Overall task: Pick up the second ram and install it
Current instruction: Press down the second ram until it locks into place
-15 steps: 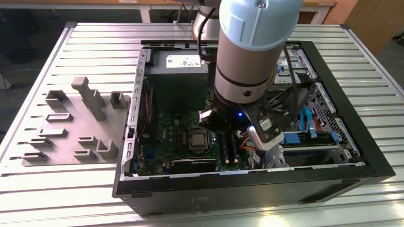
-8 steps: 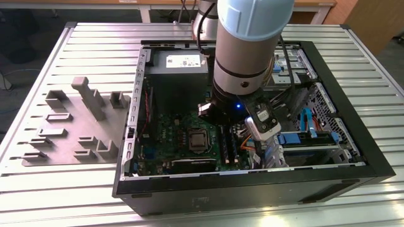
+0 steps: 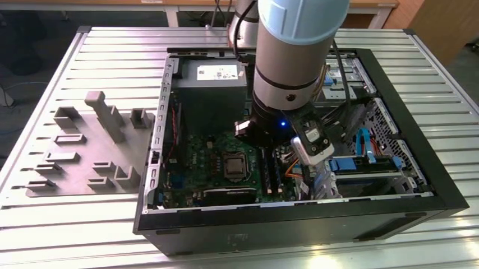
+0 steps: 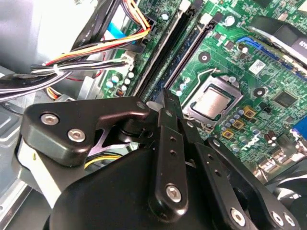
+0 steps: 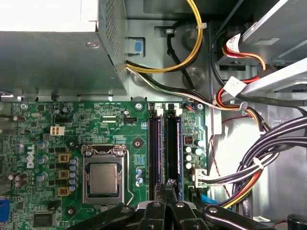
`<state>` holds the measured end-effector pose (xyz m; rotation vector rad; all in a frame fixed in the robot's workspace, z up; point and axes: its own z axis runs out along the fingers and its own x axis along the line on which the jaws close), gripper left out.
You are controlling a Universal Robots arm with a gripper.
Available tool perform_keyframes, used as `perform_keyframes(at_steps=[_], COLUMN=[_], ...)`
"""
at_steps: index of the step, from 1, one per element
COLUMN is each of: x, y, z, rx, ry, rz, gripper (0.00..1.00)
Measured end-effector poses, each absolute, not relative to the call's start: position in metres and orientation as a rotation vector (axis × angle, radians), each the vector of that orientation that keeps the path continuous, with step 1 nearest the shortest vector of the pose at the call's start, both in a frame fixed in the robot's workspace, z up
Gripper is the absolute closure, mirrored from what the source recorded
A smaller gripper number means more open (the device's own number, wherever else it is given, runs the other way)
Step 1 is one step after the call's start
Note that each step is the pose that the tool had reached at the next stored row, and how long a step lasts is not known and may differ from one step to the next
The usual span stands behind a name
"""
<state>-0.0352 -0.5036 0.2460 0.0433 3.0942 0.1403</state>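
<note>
My gripper (image 5: 169,186) is down inside the open computer case (image 3: 419,168), over the two long black memory slots beside the processor (image 5: 103,178). Its black fingers (image 4: 165,110) are pressed together with no gap in both wrist views. The fingertips sit at the near end of the slot farther from the processor. In that slot a thin dark blue-green stick, the second ram (image 5: 172,139), stands on edge and runs away from the fingertips (image 4: 169,58). I cannot tell whether the fingertips touch it. In the exterior view the arm's wrist (image 3: 284,126) hides the slots' upper part.
Bundles of black, yellow and red cables (image 5: 249,163) hang close beside the slots, opposite the processor. The grey power supply box (image 5: 57,57) stands past the slots' far end. A grey fixture plate with upright blocks (image 3: 90,145) lies on the slatted table at the exterior view's left.
</note>
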Motion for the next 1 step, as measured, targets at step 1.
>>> perform_keyframes(at_steps=[1], x=[-0.0352], y=[-0.5036], z=[0.2460], rx=[0.043], ry=[3.094], rz=[0.140], gripper=[0.89])
